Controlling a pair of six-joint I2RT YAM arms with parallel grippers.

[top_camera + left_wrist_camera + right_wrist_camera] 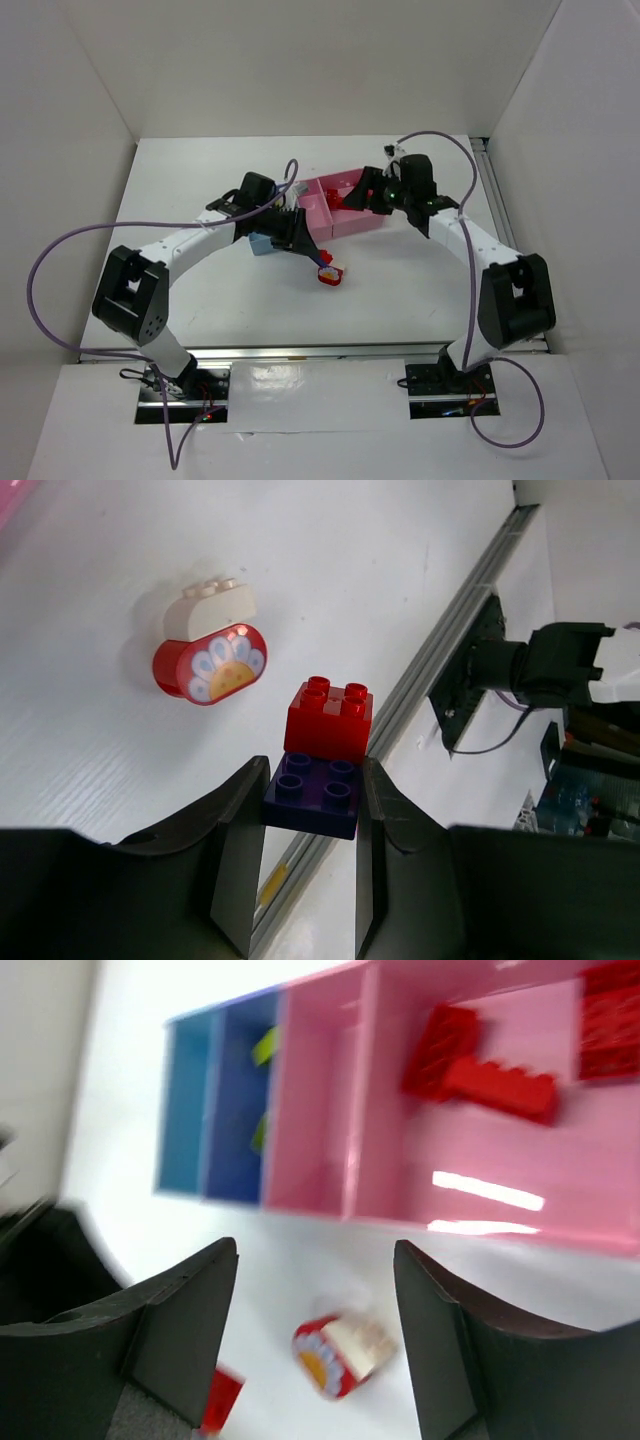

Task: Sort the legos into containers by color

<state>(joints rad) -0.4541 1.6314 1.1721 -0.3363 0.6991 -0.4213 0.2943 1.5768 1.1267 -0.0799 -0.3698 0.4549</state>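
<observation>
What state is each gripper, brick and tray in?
Left gripper, shut on purple brick.
Right gripper, open.
Purple brick, gripped, red brick on it.
Red-and-white brick, loose on table.
Large pink tray, holds red bricks.
Small pink tray, empty.
Dark blue tray, holds yellow-green pieces.
Light blue tray, empty.

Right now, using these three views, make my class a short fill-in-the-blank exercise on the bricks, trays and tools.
1. The left tool is shut on a purple brick; the brick stacked on it is ___.
2. The largest tray, which is ___, holds red bricks.
3. The right tool is ___ and empty.
Missing words: red; pink; open.
</observation>
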